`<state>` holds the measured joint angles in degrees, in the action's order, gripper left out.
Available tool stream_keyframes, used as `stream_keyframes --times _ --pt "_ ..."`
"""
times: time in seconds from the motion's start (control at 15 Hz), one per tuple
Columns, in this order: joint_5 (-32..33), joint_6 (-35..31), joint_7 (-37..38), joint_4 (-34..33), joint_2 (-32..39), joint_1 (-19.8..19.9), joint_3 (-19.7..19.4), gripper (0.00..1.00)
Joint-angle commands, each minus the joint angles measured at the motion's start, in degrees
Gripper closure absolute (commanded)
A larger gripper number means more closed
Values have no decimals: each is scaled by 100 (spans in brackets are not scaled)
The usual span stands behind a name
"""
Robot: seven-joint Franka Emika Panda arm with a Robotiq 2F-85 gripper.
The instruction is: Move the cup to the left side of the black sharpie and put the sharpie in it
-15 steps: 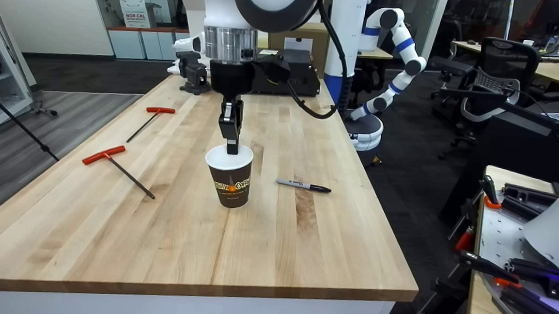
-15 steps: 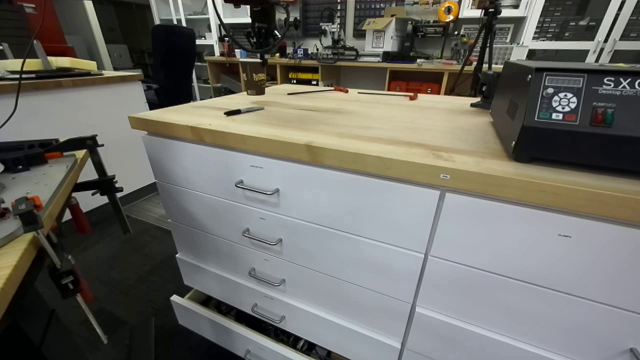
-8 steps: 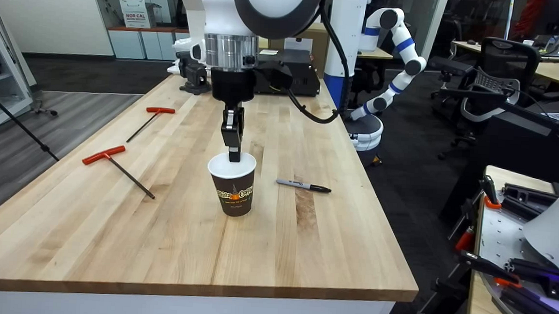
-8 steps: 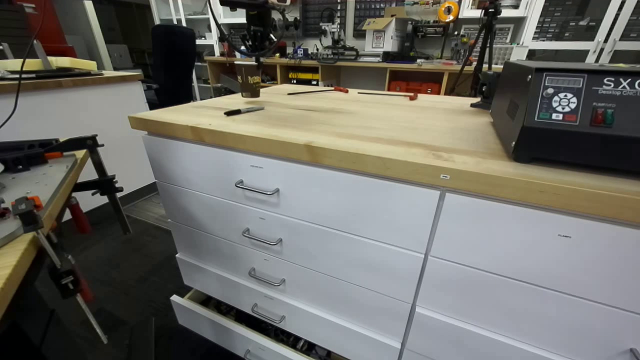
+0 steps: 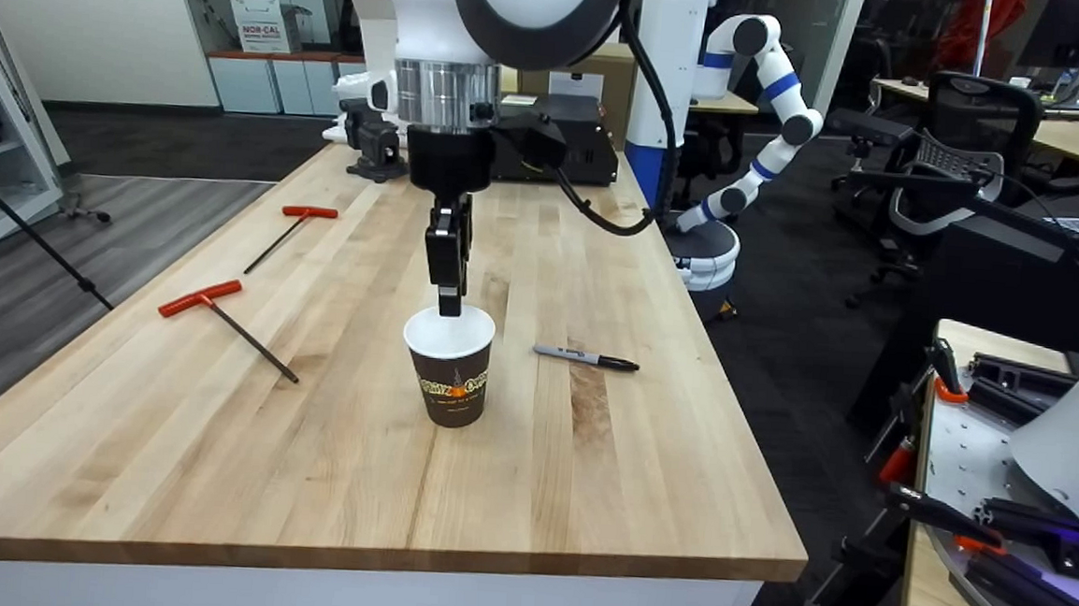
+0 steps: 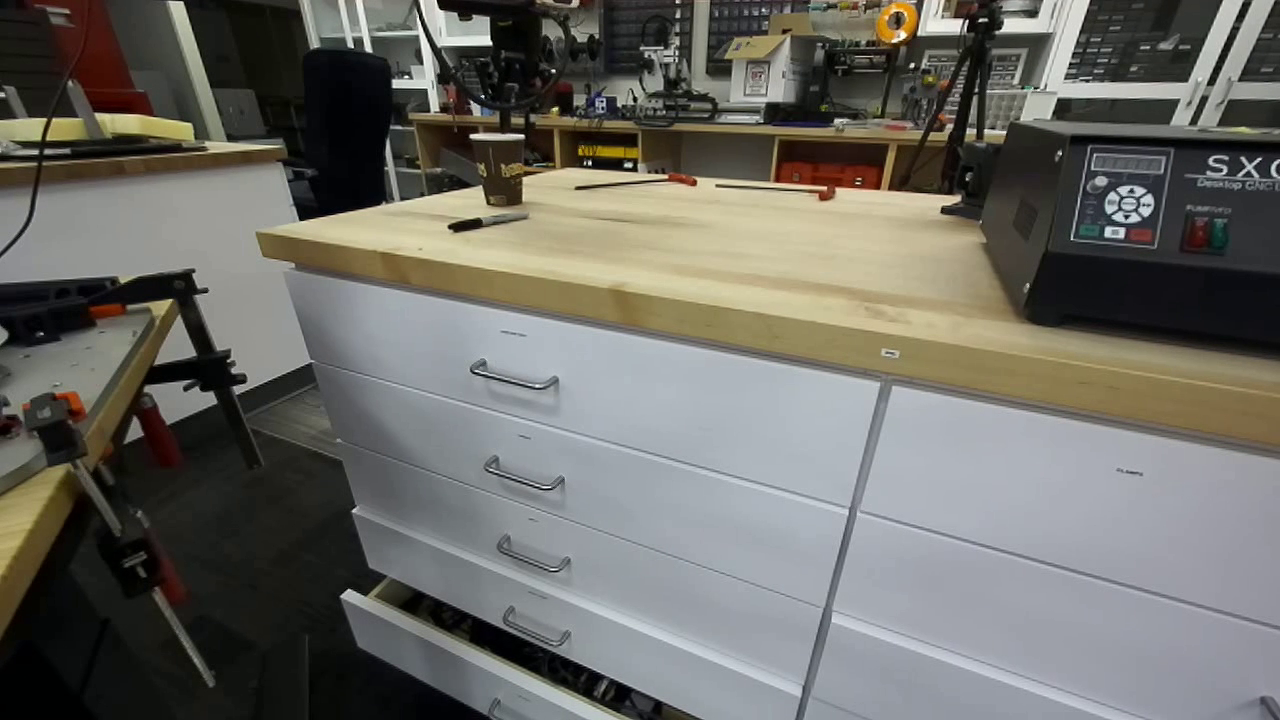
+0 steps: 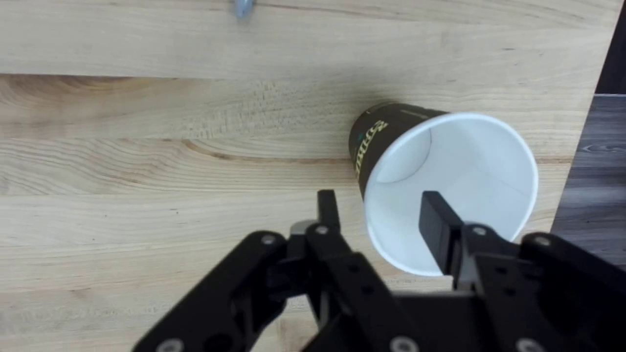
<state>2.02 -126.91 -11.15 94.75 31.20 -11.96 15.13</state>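
Note:
The cup (image 5: 450,382), dark brown with a white rim, stands upright on the wooden table, left of the black sharpie (image 5: 585,357) in an exterior view. The cup (image 6: 500,175) and the sharpie (image 6: 488,222) also show in an exterior view. The sharpie lies flat. My gripper (image 5: 450,302) is at the cup's rim. In the wrist view my gripper (image 7: 380,208) is open; one finger is over the mouth of the cup (image 7: 450,195), the other outside its wall, with gaps to the rim. Only the sharpie's grey end (image 7: 243,7) shows there, at the top edge.
Two red T-handle tools, one nearer (image 5: 201,299) and one farther (image 5: 311,212), lie left of the cup. A black machine (image 6: 1130,230) and a small black vise (image 5: 376,143) stand at the table's far end. The table's edge (image 5: 393,561) lies beyond the cup.
The cup has moved slightly toward the front table edge and down onto the table. My gripper went with it, then opened; the cup now stands released. The sharpie has not moved.

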Motion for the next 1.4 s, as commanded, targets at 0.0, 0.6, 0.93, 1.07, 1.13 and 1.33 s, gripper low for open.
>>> stream_keyframes --times 0.0,0.6,0.93,1.07,1.13,1.33 --pt "-116 90 -162 469 -636 89 -61 20" --pt "189 1256 -272 701 -1162 159 -349 0" --pt "303 889 -188 1193 -1267 200 -485 0" --pt "304 736 -215 1341 -1225 232 -535 0" --pt "293 691 -231 1402 -1188 246 -556 0" --pt "330 316 -183 1717 -1094 265 -629 0"
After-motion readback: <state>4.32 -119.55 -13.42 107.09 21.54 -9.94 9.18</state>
